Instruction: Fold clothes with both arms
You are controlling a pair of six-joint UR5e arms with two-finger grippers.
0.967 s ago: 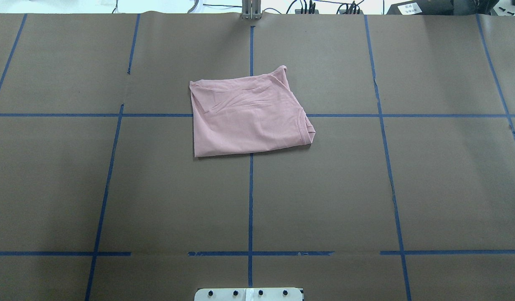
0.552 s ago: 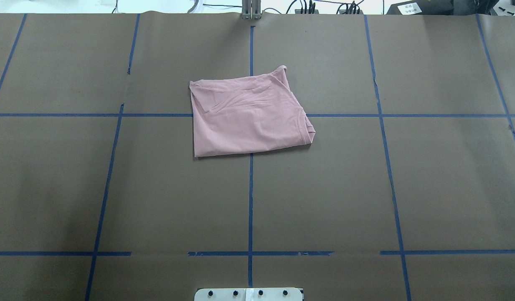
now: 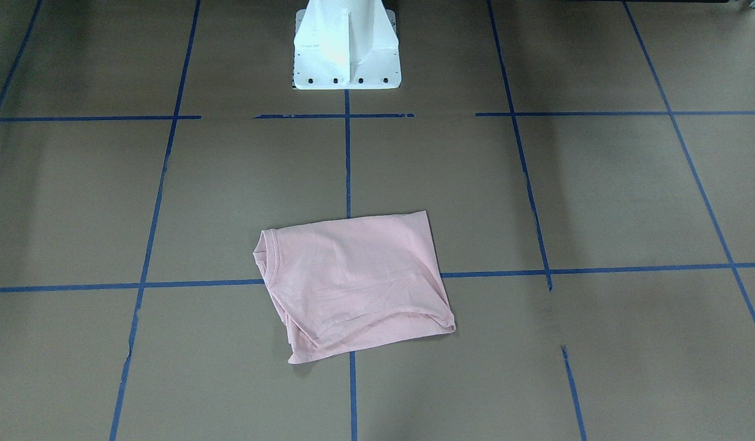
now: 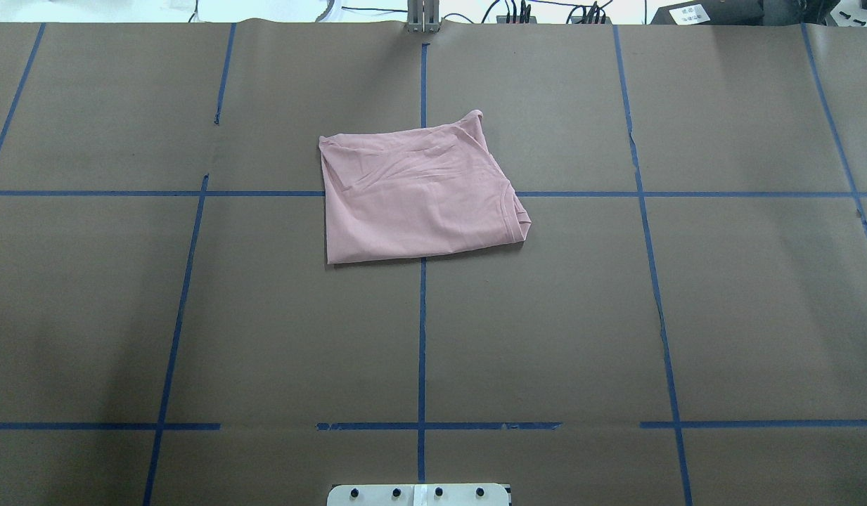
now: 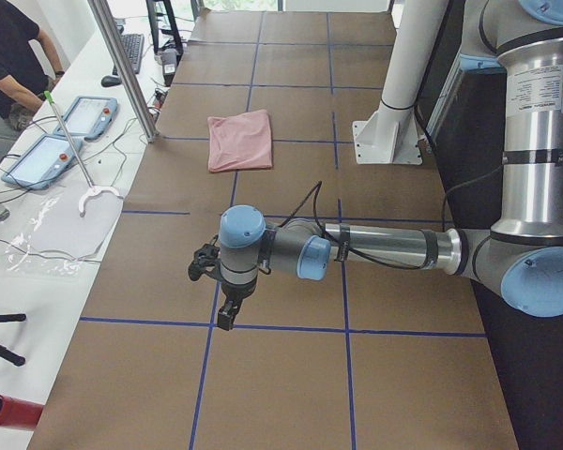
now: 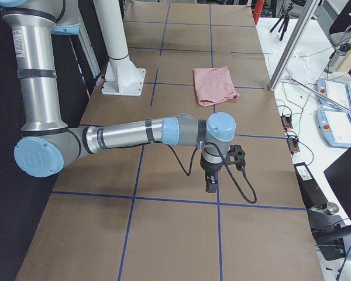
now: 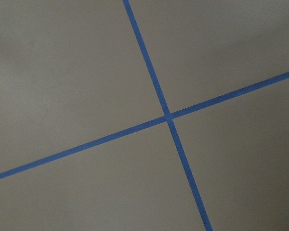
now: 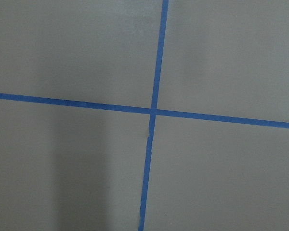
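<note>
Left gripper (image 5: 225,319): it points down well above the paper near a tape crossing, at the end of the left arm (image 5: 385,248), which is stretched out low and level. Its jaw width cannot be told from this side view. Right gripper (image 6: 211,184): same attitude on the right arm (image 6: 128,136), and its opening likewise cannot be told. Each wrist camera shows only brown paper and one crossing of blue tape; no fingers appear.

The T-shirt (image 4: 419,197) lies folded into a rough four-sided packet on the table (image 4: 756,316), over the crossing of the centre tape line (image 4: 422,337) and a cross line, in the half away from the pedestal (image 3: 346,43). Its near edge runs straight and flat. The far edge shows stacked layers, with one corner slightly raised. The ribbed neck (image 4: 514,214) sits at the edge on the robot's right.

Brown paper borders the shirt on all four sides. Both grippers are well apart from it, toward opposite table ends. A person (image 5: 9,56) stands beside the white side bench (image 5: 47,225).
</note>
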